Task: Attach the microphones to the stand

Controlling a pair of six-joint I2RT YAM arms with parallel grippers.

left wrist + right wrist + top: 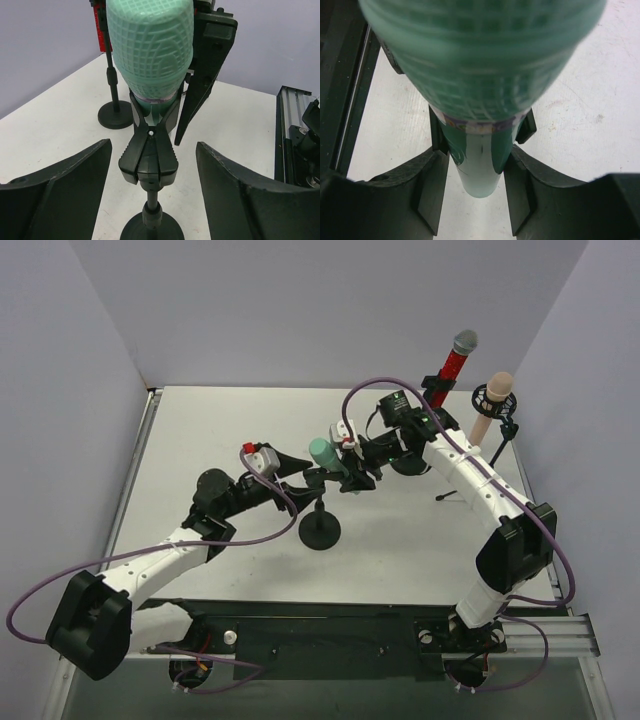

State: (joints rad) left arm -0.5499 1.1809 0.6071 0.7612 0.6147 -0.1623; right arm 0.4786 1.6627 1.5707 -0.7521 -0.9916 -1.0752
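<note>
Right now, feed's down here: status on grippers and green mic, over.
Left gripper open, straddling clip, not touching. Right gripper around mint-green microphone, grip unclear. Microphone seated in clip. Nothing blocking.

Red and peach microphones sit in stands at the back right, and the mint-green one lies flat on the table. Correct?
The mint-green microphone is not lying flat: it sits in the clip of the middle stand, as the left wrist view shows. The rest holds.

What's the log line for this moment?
mint-green plastic microphone: in black stand clip | left tool: open, astride clip | right tool: flanking its handle
</note>
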